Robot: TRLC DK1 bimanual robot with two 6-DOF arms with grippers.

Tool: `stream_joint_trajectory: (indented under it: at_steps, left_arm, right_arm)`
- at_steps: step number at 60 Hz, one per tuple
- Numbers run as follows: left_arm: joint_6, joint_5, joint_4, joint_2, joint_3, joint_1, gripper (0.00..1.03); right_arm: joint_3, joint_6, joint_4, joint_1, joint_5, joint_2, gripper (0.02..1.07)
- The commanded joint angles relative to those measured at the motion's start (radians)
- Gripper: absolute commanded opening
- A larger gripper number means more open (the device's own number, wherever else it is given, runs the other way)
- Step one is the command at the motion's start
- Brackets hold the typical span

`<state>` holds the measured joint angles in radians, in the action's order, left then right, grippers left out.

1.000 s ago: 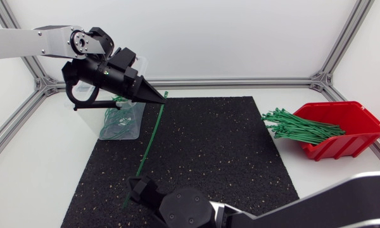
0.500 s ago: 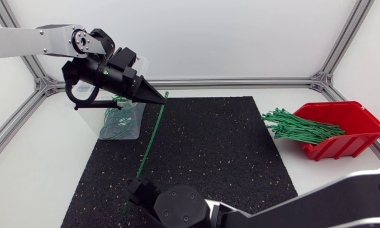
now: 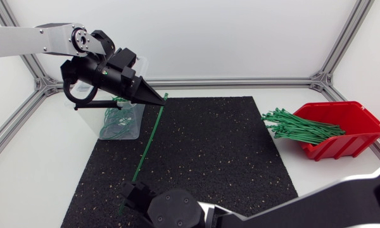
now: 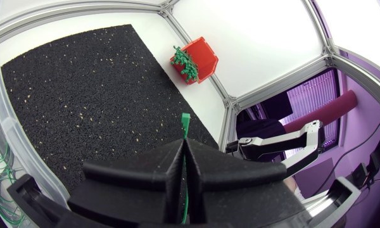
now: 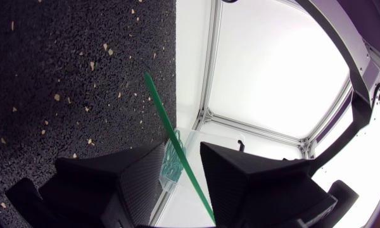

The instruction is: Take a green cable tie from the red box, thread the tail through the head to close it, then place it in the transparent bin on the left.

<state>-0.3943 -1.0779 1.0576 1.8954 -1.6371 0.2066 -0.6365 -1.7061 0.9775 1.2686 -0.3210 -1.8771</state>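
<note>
One cable tie (image 3: 151, 136), clamped by left pincer (image 3: 159, 99) beside bin (image 3: 140, 118), crosses gaping right pincer (image 3: 133, 190).

Black speckled mat (image 3: 209, 152) on white table (image 3: 31, 180)

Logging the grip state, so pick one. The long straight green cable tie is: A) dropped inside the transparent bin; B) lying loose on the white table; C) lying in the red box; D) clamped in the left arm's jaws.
D: the left wrist view shows the left arm's jaws pressed together on the cable tie, its tip sticking out ahead of them above the black mat.
</note>
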Motion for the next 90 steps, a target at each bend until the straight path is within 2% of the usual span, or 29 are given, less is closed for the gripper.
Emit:
stream_joint_trajectory:
  at_steps: [1,25,54,67,90]
  left_arm:
    - [-0.029,-0.019,0.025,-0.015,-0.035,-0.001,0.04]
    - [-0.026,-0.017,0.087,-0.084,-0.059,-0.001,0.04]
    - [0.037,-0.011,0.084,-0.085,-0.124,0.074,0.03]
    - [0.064,0.006,0.078,-0.079,-0.148,0.117,0.03]
    - [0.095,0.009,0.076,-0.044,-0.205,0.148,0.03]
  right_arm:
    - [-0.028,-0.029,0.020,0.014,-0.010,-0.002,0.47]
    - [-0.032,-0.056,0.020,0.034,-0.029,0.052,0.47]
    - [0.095,-0.075,0.018,0.075,-0.098,0.187,0.47]
    - [0.129,-0.086,0.018,0.078,-0.104,0.237,0.45]
    - [0.147,-0.086,0.018,0.080,-0.109,0.276,0.44]
